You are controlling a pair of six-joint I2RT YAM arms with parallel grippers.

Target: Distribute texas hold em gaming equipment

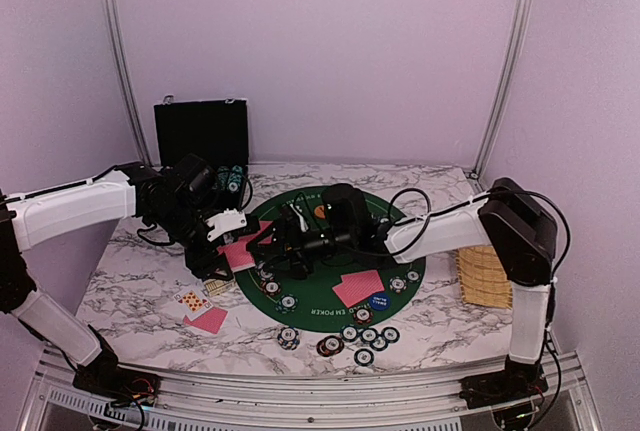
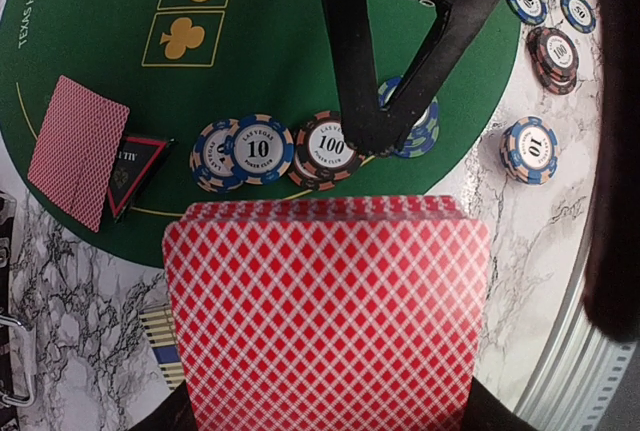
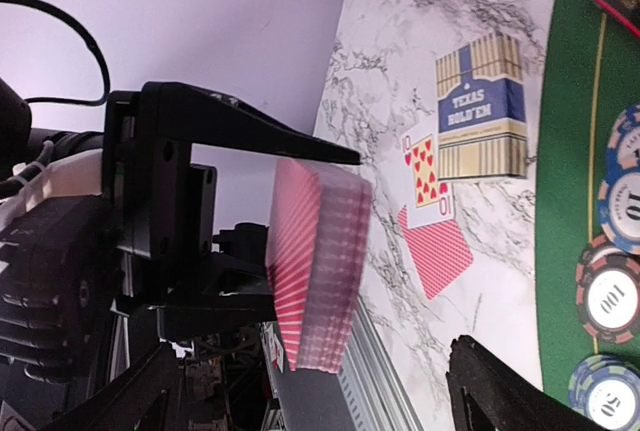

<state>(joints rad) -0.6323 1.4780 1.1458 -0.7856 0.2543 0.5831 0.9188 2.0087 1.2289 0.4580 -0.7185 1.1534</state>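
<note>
Currently you are working over the marble table (image 1: 130, 291), at the left rim of the green mat (image 2: 290, 71). The left gripper (image 1: 222, 236) is clamping the red-backed deck (image 2: 325, 311) and holding it off the surface, backs toward its own wrist camera. The right gripper (image 1: 270, 243) is facing the deck with its jaws spread, grasping nothing.

Judged step: peeling off a card for the next deal.
- Be bringing the right fingers onto a free edge of the deck, clear of the left fingers.
- Be closing on the outermost card only. The stack is looking slightly skewed, so a shallow bite should be separating one.
- Avoid slackening the left clamp during the draw.

Room:
- A row of chips, the 100 chip (image 2: 332, 146) and 10 chip (image 2: 258, 148) among them, is lying directly under the right fingers, so be holding height.
- Bare green is lying beyond, toward the suit boxes.
- The card box (image 3: 480, 106) is sitting on the marble outside the mat.
- The triangular marker (image 2: 135, 166) is touching a face-down card (image 2: 78, 146).
</note>
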